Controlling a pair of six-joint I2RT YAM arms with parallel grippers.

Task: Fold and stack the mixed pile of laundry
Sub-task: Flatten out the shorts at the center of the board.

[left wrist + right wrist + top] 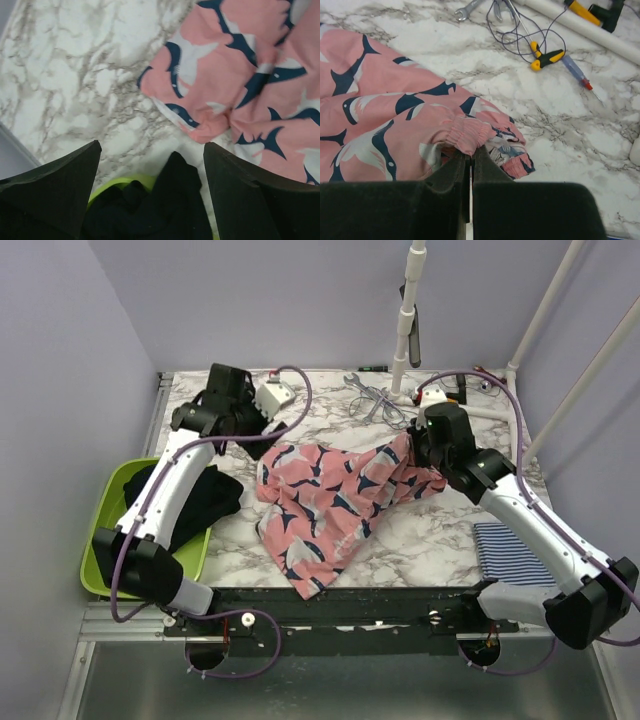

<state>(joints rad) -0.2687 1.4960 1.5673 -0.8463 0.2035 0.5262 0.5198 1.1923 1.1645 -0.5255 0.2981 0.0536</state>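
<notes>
Views: 3. Top external: high above the near edge, looking down over the whole marble table [430, 530]. Left wrist: close, facing down on the table's left part. Right wrist: low, close, facing the far right. Shared by all 3: pink shark-print garment [320, 505].

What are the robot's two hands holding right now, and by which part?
The right hand pinches the pink shark-print garment by its gathered elastic edge; the left hand is open, holding nothing.
</notes>
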